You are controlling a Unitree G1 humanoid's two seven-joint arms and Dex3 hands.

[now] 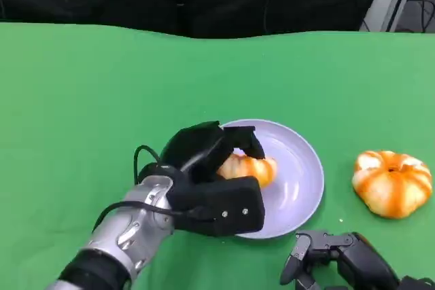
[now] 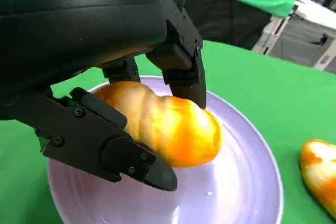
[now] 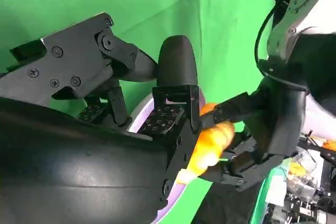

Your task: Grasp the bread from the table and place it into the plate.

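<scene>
My left hand [image 1: 204,178] grips an orange-brown elongated bread [image 1: 255,168] over the left part of the lavender plate [image 1: 302,174]. In the left wrist view the bread [image 2: 168,124] sits between the thumb and the fingers [image 2: 181,61], low over the plate [image 2: 247,182]. Whether it rests on the plate I cannot tell. My right hand [image 1: 336,256] lies near the table's front edge, right of the plate, with its fingers closed and holding nothing. The right wrist view looks past the right hand [image 3: 94,171] at the left hand [image 3: 273,124] and the bread [image 3: 210,145].
A second, round pumpkin-shaped bread [image 1: 392,183] lies on the green tablecloth [image 1: 102,100] to the right of the plate, also seen as the round bread [image 2: 320,177] in the left wrist view. A dark curtain hangs behind the table's far edge.
</scene>
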